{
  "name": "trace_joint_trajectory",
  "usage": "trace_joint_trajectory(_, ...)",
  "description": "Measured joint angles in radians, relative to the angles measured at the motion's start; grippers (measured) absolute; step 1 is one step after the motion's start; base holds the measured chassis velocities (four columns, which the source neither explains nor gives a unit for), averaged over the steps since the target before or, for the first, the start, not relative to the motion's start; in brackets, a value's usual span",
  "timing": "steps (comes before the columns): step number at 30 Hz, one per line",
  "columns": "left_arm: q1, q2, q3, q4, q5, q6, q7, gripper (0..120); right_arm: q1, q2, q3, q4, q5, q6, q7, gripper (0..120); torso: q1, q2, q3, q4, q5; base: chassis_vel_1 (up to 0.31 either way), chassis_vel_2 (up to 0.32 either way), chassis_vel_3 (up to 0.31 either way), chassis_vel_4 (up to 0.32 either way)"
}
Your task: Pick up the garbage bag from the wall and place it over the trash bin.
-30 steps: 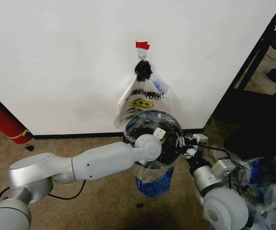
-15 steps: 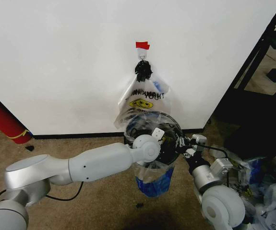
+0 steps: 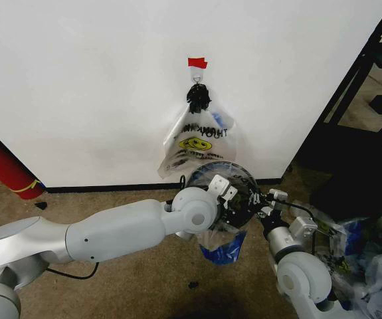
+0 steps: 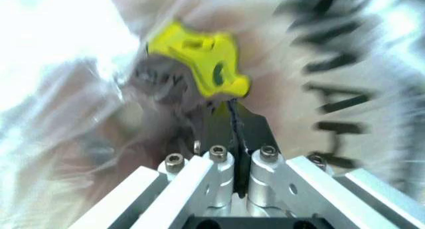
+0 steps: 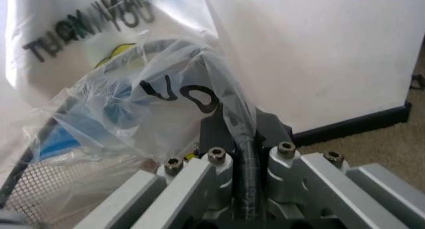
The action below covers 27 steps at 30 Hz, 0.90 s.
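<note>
The trash bin stands on the carpet below the wall, with the garbage bag draped over it and its blue patches hanging low in front. My left gripper reaches across to the bin's mouth. In the left wrist view this gripper is shut, pinching thin clear film. My right gripper holds the bin's right side. The right wrist view shows it shut on the dark rim, with the garbage bag wrapped over that rim.
A clear smiley "THANK YOU" bag hangs from the hook under red tape, just behind the bin. A red cylinder leans at far left. A black shelf frame and a heap of bags crowd the right.
My left arm has drawn back to the left and its gripper has risen. The bin and bag have shifted right, and the bag's blue bottom has risen and bunched.
</note>
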<state>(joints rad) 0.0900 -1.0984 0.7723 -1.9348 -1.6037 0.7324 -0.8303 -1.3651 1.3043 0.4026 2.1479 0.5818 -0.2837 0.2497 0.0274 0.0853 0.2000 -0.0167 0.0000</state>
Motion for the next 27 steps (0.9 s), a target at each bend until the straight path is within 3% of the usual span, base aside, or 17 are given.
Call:
trace_joint_trajectory(5,-0.01,0.022,-0.019,-0.046,0.075,-0.044,-0.006,0,0.002,0.003,0.005,-0.017,-0.009,0.01,0.002,1,0.0,0.0,0.0,0.0003,0.0,0.0,0.0,0.0,0.0)
trace_joint_trajectory(14,-0.017,-0.014,-0.068,-0.015,0.109,-0.086,-0.03,0,0.005,0.008,0.0,-0.019,-0.024,0.014,0.001,1,0.0,0.0,0.0,0.0002,0.0001,0.0,0.0,0.0,0.0)
trace_joint_trajectory(27,-0.015,-0.105,0.019,0.171,0.228,-0.112,-0.034,0,-0.013,0.001,0.0,0.014,-0.033,0.016,-0.007,1,0.0,0.0,0.0,0.0001,0.0001,0.0,0.0,0.0,0.0)
